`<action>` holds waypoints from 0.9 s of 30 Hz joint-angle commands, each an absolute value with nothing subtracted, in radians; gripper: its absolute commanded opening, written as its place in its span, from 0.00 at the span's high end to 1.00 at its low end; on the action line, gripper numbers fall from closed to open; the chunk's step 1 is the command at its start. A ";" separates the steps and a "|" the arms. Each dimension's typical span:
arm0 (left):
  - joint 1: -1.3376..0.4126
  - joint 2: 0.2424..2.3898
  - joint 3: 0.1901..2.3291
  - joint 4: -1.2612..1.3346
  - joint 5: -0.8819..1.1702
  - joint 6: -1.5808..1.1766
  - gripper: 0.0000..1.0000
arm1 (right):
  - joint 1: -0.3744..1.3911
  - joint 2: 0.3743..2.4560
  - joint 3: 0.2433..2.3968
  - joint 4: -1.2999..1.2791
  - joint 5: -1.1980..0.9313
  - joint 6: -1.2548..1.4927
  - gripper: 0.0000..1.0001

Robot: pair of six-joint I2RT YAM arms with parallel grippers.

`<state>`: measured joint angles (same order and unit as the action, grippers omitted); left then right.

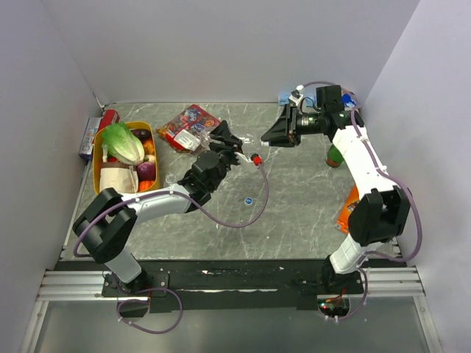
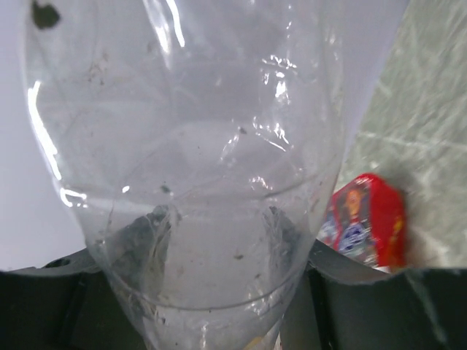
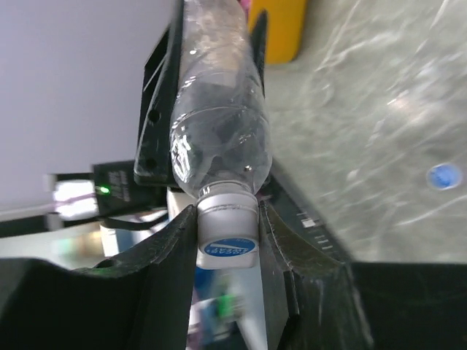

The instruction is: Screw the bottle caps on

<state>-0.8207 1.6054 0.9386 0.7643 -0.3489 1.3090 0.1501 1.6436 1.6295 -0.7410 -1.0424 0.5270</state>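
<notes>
A clear plastic bottle (image 1: 247, 138) is held level in the air between my two grippers. My left gripper (image 1: 229, 140) is shut on the bottle's body, which fills the left wrist view (image 2: 190, 182). My right gripper (image 1: 271, 135) is shut on the cap (image 3: 228, 232) sitting on the bottle's neck; the cap has pale sides and a blue mark on top. The fingers (image 3: 169, 248) press it from both sides. A loose blue cap (image 1: 249, 200) lies on the table in the middle and also shows in the right wrist view (image 3: 443, 176). A small clear thing (image 1: 171, 178), perhaps a second bottle, lies by the basket.
A yellow basket (image 1: 96, 165) of vegetables stands at the left, with a red can (image 1: 109, 118) behind it. A red snack packet (image 1: 188, 126) lies at the back. A green bottle (image 1: 335, 156) and an orange packet (image 1: 347, 209) are at the right, under the right arm.
</notes>
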 commanded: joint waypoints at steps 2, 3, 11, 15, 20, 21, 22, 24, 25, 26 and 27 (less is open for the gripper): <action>-0.911 1.582 1.020 0.810 -0.282 1.588 0.99 | 0.130 1.690 1.614 -0.630 -1.032 0.837 1.00; -0.913 1.583 1.020 0.798 -0.285 1.595 0.99 | 0.127 1.689 1.615 -0.637 -1.028 0.847 1.00; -0.913 1.617 1.055 0.707 -0.357 1.577 0.99 | 0.117 1.684 1.586 -0.618 -1.037 0.882 1.00; -0.900 1.614 1.066 0.561 -0.396 1.465 0.99 | 0.080 1.672 1.597 -0.493 -1.095 0.841 0.84; -0.856 1.602 1.078 0.347 -0.379 1.275 0.99 | 0.008 1.654 1.667 -0.316 -1.138 0.671 0.27; -0.850 1.597 1.081 0.315 -0.347 1.249 0.99 | 0.006 1.632 1.675 -0.311 -1.146 0.623 0.25; -0.845 1.588 1.100 0.277 -0.325 1.196 0.99 | 0.006 1.614 1.674 -0.296 -1.164 0.564 0.24; -0.831 1.575 1.123 0.131 -0.238 1.137 0.99 | 0.005 1.524 1.645 -0.290 -1.192 0.328 0.25; -0.825 1.559 1.158 0.070 -0.200 1.071 0.99 | 0.006 1.482 1.597 -0.305 -1.203 0.219 0.27; -0.812 1.552 1.175 -0.028 -0.151 1.034 0.99 | 0.017 1.439 1.570 -0.355 -1.210 -0.033 0.27; -0.802 1.545 1.196 -0.094 -0.049 1.004 0.99 | 0.037 1.354 1.542 -0.424 -1.201 -0.187 0.28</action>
<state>-0.8310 1.6089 1.0817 0.2070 -0.3016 1.2140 -0.0048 1.6150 1.5970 -0.3817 -1.1370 0.4568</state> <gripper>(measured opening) 0.571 0.735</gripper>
